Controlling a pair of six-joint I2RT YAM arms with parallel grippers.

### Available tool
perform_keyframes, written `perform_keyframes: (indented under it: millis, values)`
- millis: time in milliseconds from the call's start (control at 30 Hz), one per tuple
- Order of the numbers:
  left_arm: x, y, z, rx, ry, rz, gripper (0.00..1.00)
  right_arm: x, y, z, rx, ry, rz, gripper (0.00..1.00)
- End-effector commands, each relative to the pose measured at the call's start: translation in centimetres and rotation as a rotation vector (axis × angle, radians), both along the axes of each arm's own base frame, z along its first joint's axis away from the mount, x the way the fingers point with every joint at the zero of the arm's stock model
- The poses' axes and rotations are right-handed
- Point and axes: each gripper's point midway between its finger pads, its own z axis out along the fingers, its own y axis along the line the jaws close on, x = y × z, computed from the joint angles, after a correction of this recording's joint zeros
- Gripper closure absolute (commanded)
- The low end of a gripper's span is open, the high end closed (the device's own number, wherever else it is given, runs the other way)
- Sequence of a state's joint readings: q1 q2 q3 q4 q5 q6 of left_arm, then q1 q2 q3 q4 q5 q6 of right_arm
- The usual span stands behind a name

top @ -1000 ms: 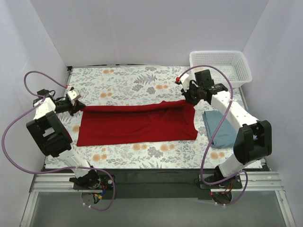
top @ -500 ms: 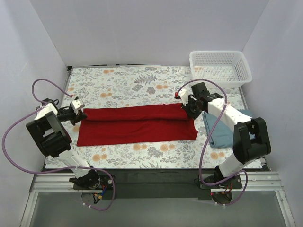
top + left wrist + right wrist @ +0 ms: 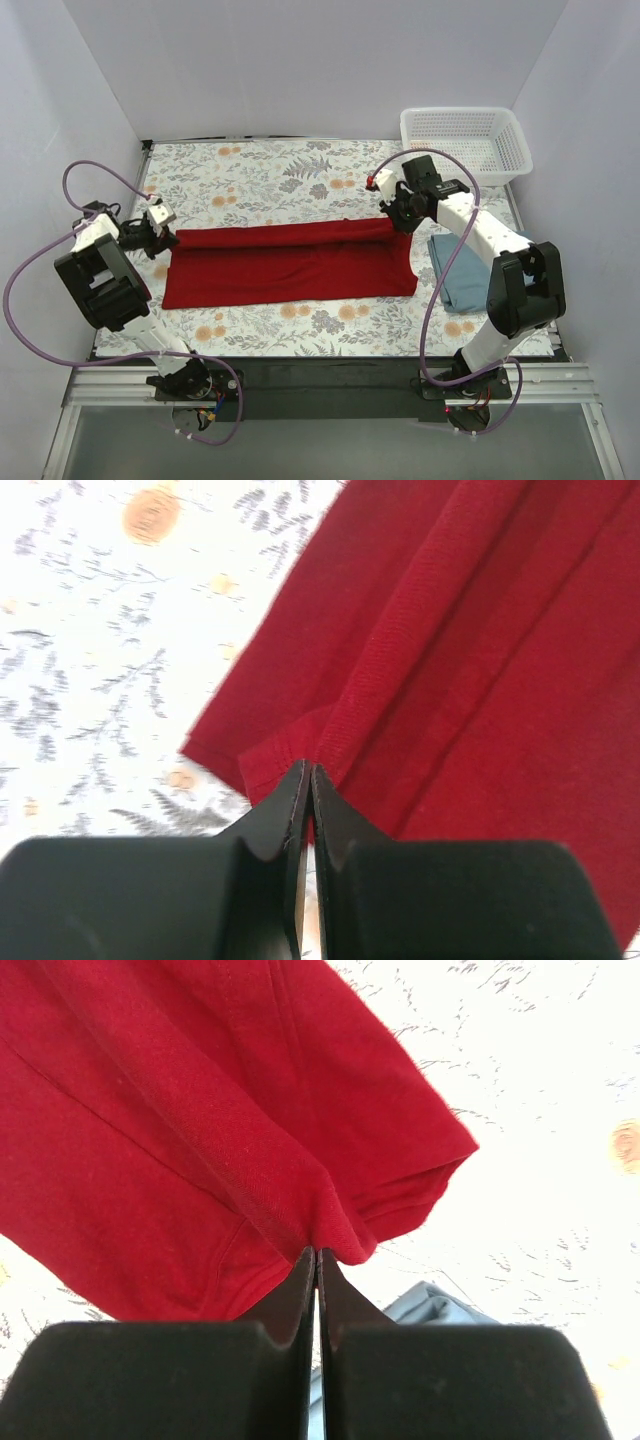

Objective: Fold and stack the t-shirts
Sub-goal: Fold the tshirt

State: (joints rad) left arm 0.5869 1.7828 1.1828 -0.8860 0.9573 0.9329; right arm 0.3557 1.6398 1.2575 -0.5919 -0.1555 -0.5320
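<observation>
The red t-shirt (image 3: 290,262) lies across the middle of the floral table as a long band folded lengthwise. My left gripper (image 3: 168,238) is shut on its far left corner (image 3: 300,755). My right gripper (image 3: 402,220) is shut on its far right corner (image 3: 330,1230), holding that edge slightly lifted. The blue-grey t-shirt (image 3: 470,270) lies folded at the right, under my right arm; a bit of it shows in the right wrist view (image 3: 430,1305).
A white lattice basket (image 3: 465,142) stands at the back right corner. The floral tablecloth (image 3: 270,175) covers the table; grey walls close in on the left, back and right.
Both grippers lowered the shirt's far edge a little. The red shirt stayed a smooth, stretched-out band.
</observation>
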Motion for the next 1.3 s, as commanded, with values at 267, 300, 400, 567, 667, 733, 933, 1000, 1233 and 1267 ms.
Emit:
perform_keyframes:
  millis: [267, 300, 400, 567, 667, 733, 933, 1000, 1233, 1267]
  values:
    - [1.3, 1.0, 4.7, 0.051, -0.1, -0.03, 1.0, -0.6, -0.9, 2.6, -0.042, -0.035, 0.034, 0.99]
    - [1.0, 1.0, 4.5, 0.06, -0.1, -0.039, 1.0, -0.7, -1.1, 2.4, -0.051, -0.032, 0.034, 0.99]
    - [0.0, 0.7, 3.4, 0.06, -0.066, -0.049, 1.0, -1.2, -1.5, 1.7, -0.07, -0.022, 0.043, 0.99]
    - [-0.3, 1.1, 0.8, 0.091, -0.04, -0.041, 1.0, -2.4, -1.3, 0.1, -0.067, 0.025, 0.063, 0.99]
    - [0.1, 1.5, -0.6, 0.102, -0.019, -0.034, 1.0, -3.5, -1.3, -2.0, -0.082, 0.086, 0.075, 0.99]
    - [0.1, 1.7, -1.3, 0.114, -0.01, -0.034, 1.0, -4.0, -1.1, -3.2, -0.084, 0.124, 0.079, 0.99]
    - [0.1, 1.8, -1.7, 0.127, -0.014, -0.04, 1.0, -3.5, -0.2, -3.8, -0.071, 0.142, 0.082, 0.99]
    - [0.4, 1.9, -1.4, 0.119, -0.018, -0.031, 1.0, -3.2, -0.1, -3.5, -0.072, 0.132, 0.082, 0.99]
    - [2.5, 2.9, 1.9, 0.118, -0.067, -0.022, 1.0, -2.1, -0.1, 0.4, -0.069, 0.05, 0.081, 0.99]
    - [2.7, 3.2, 2.4, 0.128, -0.079, -0.022, 1.0, -2.2, -0.1, 0.7, -0.067, 0.046, 0.083, 0.99]
